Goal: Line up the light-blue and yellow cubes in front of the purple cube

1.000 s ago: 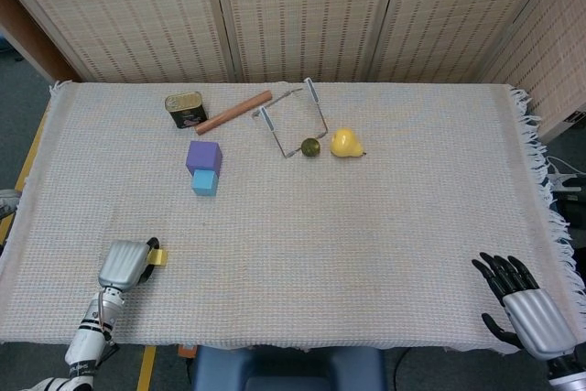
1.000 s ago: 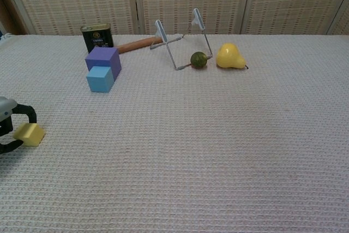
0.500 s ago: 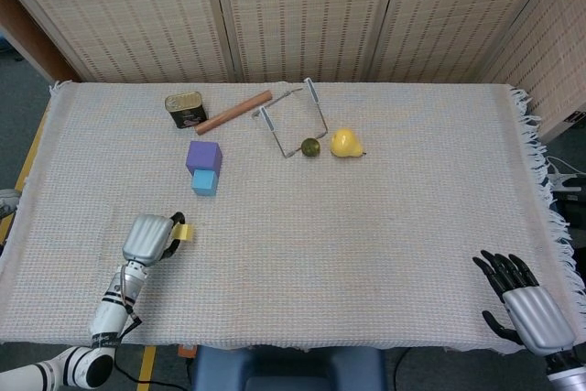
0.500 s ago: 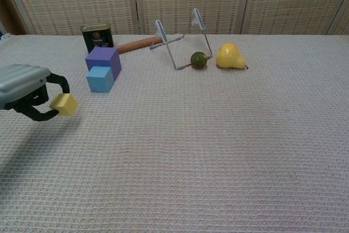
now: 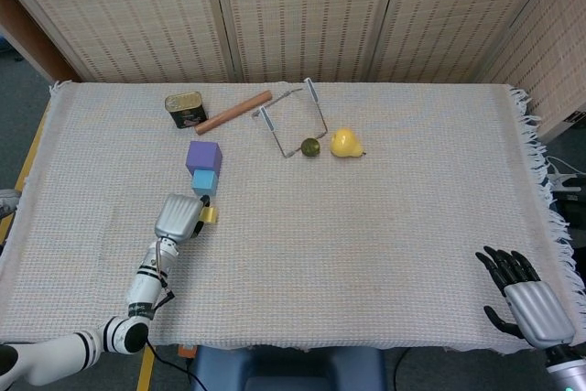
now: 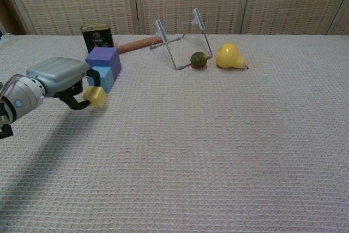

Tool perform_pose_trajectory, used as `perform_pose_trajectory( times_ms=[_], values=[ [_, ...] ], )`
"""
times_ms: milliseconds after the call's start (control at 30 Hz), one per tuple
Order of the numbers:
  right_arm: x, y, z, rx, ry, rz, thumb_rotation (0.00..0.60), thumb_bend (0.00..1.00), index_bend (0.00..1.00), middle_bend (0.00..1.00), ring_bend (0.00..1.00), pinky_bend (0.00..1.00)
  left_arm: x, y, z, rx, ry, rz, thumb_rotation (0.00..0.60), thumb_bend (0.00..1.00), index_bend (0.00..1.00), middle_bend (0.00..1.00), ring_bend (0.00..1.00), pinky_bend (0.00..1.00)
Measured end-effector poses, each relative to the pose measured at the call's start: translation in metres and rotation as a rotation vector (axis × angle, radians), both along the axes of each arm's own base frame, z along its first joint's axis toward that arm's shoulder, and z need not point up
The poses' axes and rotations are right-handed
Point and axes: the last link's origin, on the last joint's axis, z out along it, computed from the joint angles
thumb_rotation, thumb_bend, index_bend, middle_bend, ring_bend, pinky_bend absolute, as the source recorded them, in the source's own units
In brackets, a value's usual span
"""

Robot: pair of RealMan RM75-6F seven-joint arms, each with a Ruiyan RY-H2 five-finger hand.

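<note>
While the left hand [image 6: 60,77] hangs just short of the light-blue cube [image 5: 205,181], it pinches the yellow cube [image 6: 96,96] between dark fingertips, with the cube clear of the woven cloth [image 5: 385,217] in the chest view. Taking the purple cube [image 5: 203,157] as landmark: the light-blue cube sits directly in front of it, touching its near face, and the yellow cube is held just in front of the light-blue one, slightly to the right in the head view. Whether yellow and light-blue touch cannot be told. Behind and to the left of the purple cube stands a dark tin can [image 5: 186,109]; behind and to its right lies a wooden rod [image 5: 233,112], one end near the can. Further right of the purple cube stands a wire frame [image 5: 293,118], tilted, with a small green fruit [image 5: 311,146] at its near corner and a yellow pear [image 5: 346,143] just beside that fruit. Well away from the purple cube, at the near right corner of the cloth, the right hand [image 5: 524,295] hovers with fingers spread and holds nothing.
</note>
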Motion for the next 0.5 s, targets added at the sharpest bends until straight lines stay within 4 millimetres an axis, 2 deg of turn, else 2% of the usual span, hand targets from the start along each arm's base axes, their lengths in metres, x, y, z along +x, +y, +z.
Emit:
perform_pose_trajectory(
  times_ms=[233, 500],
  values=[
    [0.000, -0.001, -0.001, 0.001, 0.002, -0.006, 0.600, 0.11, 0.00, 0.00, 0.00, 0.00, -0.002, 0.011, -0.003, 0.021, 0.017, 0.011, 0.600, 0.39, 0.46, 1.00, 1.00, 1.00],
    [0.000, -0.002, 0.000, -0.005, 0.001, -0.009, 0.600, 0.11, 0.00, 0.00, 0.00, 0.00, -0.009, 0.018, -0.009, 0.022, 0.031, 0.044, 0.600, 0.39, 0.38, 1.00, 1.00, 1.00]
  ],
)
